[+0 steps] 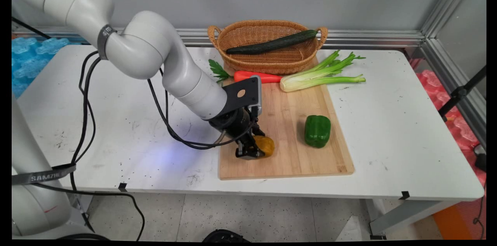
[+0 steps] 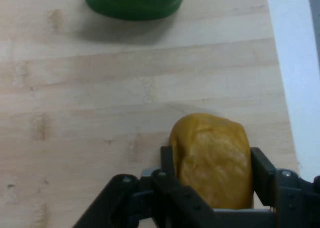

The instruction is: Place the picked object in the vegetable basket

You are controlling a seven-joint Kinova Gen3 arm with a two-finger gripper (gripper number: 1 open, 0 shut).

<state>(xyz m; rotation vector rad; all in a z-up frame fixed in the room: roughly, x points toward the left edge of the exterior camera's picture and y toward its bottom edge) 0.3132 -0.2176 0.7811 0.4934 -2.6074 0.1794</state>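
My gripper (image 1: 254, 149) is low over the wooden cutting board (image 1: 287, 156), and my two fingers (image 2: 167, 165) are closed against the sides of a yellow-brown potato (image 2: 212, 158), one on each flank, so I am holding it. The potato sits on the near left part of the board, close to the board's left edge. To do this well I judge that I should keep the squeeze even and centred, since the round skin could roll or slip out from between my fingers. The green bell pepper (image 1: 317, 131) stands to the right, apart from me. The carrot (image 1: 256, 77), celery (image 1: 322, 75) and basket (image 1: 268, 63) with its cucumber (image 1: 271, 43) lie far back. The white table (image 1: 388, 122) offers open room left and right.
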